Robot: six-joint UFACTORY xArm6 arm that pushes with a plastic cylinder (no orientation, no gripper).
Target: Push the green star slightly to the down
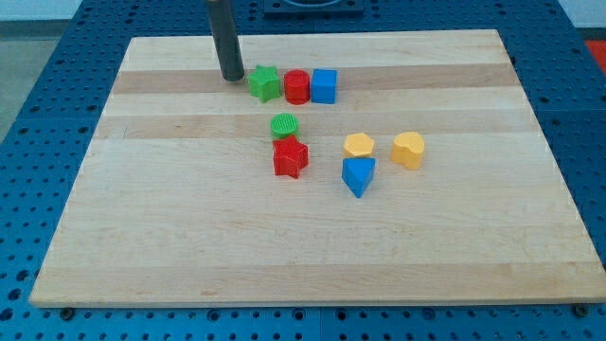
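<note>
The green star [264,83] lies near the view's top, at the left end of a row with a red cylinder [297,86] and a blue cube [324,86], all close side by side. My tip [232,77] rests on the board just left of the green star and slightly above it, a small gap apart. The rod rises straight up out of the view.
A green cylinder [284,127] sits against a red star [291,157] below the row. A yellow hexagon [359,145], a yellow block [408,150] and a blue triangle [358,175] lie to the right. The wooden board [142,246] sits on a blue perforated table.
</note>
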